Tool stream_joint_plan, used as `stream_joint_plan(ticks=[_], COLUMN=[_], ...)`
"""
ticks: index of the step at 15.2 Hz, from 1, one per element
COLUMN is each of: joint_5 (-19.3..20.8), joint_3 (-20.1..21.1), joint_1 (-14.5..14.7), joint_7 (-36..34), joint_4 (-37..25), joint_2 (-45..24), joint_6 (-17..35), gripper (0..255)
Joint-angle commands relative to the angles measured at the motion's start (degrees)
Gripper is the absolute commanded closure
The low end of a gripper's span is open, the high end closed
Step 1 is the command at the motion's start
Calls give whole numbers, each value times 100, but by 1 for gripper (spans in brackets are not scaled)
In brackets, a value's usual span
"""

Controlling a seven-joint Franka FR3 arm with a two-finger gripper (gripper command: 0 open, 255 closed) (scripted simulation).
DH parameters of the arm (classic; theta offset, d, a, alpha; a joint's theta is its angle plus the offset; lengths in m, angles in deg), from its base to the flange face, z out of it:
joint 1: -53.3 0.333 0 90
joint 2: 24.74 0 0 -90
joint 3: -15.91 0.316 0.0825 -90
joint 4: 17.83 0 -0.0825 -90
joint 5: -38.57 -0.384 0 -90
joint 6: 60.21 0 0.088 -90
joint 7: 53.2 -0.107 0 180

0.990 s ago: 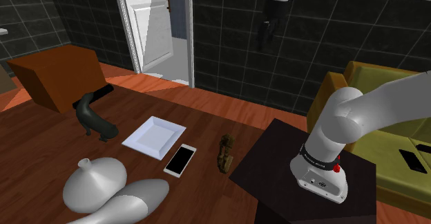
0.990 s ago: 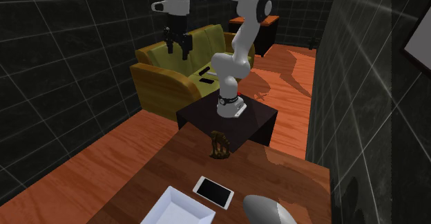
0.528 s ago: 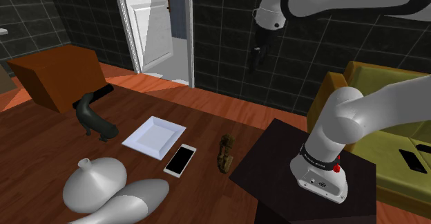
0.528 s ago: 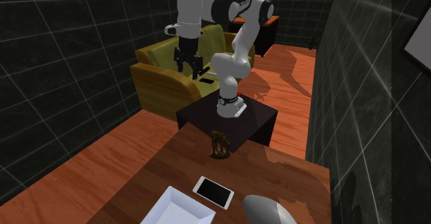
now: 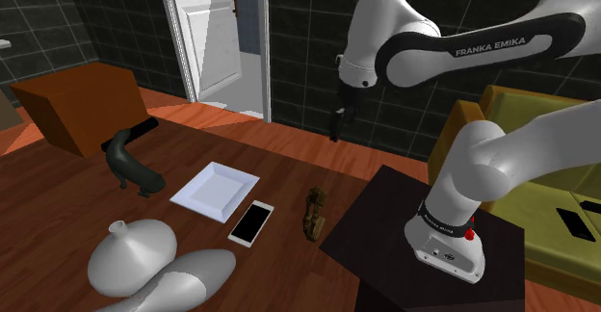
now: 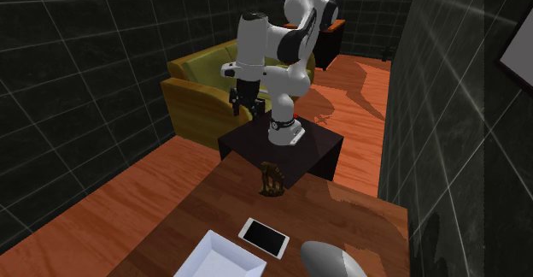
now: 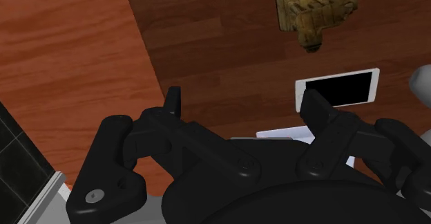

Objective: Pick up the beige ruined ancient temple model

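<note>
The temple model [image 5: 314,212] is a small brown-beige ruin standing on the dark wooden table [image 5: 58,204], close to the edge beside the stand. It also shows in the second exterior view [image 6: 272,179] and ahead of the fingers in the wrist view [image 7: 314,12]. My gripper [image 5: 337,127] hangs well above the table edge, higher than the model and a little beyond it, pointing down. In the second exterior view the gripper [image 6: 243,107] is over the black stand's far corner. In the wrist view the gripper [image 7: 243,108] is open, its fingers apart with nothing between them.
A smartphone [image 5: 251,222] and a white square tray [image 5: 215,191] lie beside the model. Two grey vases [image 5: 130,255] lie at the front, with a black figurine [image 5: 130,166] and a brown box [image 5: 82,103] further back. An olive sofa [image 5: 539,195] stands behind the black stand [image 5: 385,233].
The arm has swung down from high near the wall. The gripper has dropped lower and come closer to the table edge and the model.
</note>
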Motion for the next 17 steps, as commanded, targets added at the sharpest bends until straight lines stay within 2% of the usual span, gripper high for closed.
stream_joint_plan(ticks=[1,9,12,17], joint_5=[-121,-491,-461,-324], joint_3=[201,1181,1591,1782], joint_1=[88,322,262,99], joint_7=[-211,-1179,-1600,-1762], joint_4=[221,721,741,869], joint_2=[-141,-1343,-1966,-2419], joint_6=[387,2146,2808,3383], gripper=[0,0,0,0])
